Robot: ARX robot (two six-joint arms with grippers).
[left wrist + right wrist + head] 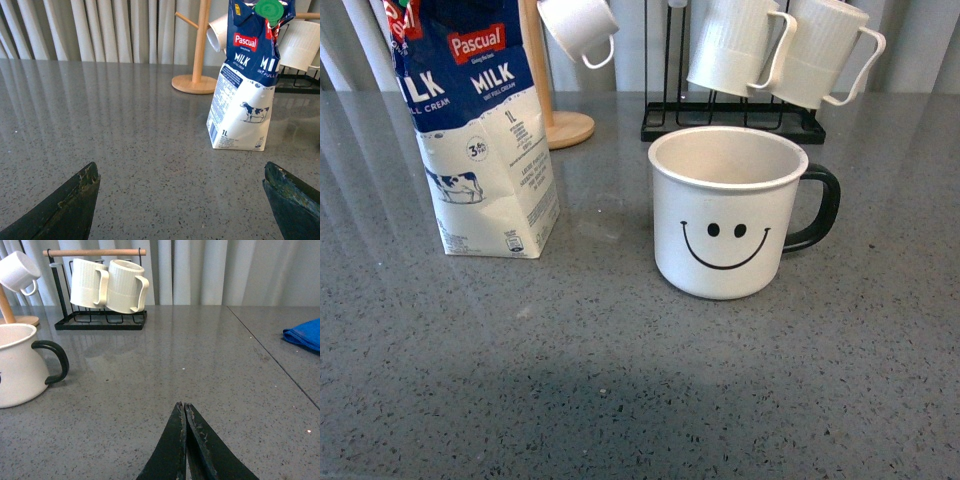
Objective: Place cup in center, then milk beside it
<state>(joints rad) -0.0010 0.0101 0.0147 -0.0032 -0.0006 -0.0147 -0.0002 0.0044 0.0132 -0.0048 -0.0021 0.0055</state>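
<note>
Dark, scuffed fingers, two sets; you have them as follows.

1. Left gripper (180,169): spread wide, nothing between the jaws. One finger (75,200) sits at each lower corner of the left wrist view, with bare table between them. It hangs low over the surface and touches nothing.

2. Right gripper (184,407): pressed together, tips meeting, holding nothing. It is low over open table, well apart from every object.

3. Neither gripper appears in your front view.

4. Milk (242,95): tall carton, blue above and white below, red "Pascual" label, cow picture, green cap (268,8). It stands upright on the table ahead of the left gripper, clear of it. In the front view it is left of the cup, with a gap of bare table between them.

5. Cup (725,225): off-white mug with a black smiley face turned to the front camera and its black handle pointing to your right. It stands upright near the middle of the front view, empty as far as you can see into it. The right wrist view catches it at the frame's edge.

6. Table (620,400): grey speckled stone, glossy.

7. Wooden stand (565,128): round base behind the milk, with a small white cup (578,28) hung on a peg.

8. Black wire rack (730,122): behind the cup, with two ribbed white mugs (735,45) hanging from its wooden bar.

9. Blue cloth (305,334): on the table, far from the mugs, seen only in the right wrist view.

10. Pale curtain (100,30): pleated, behind the table.
</note>
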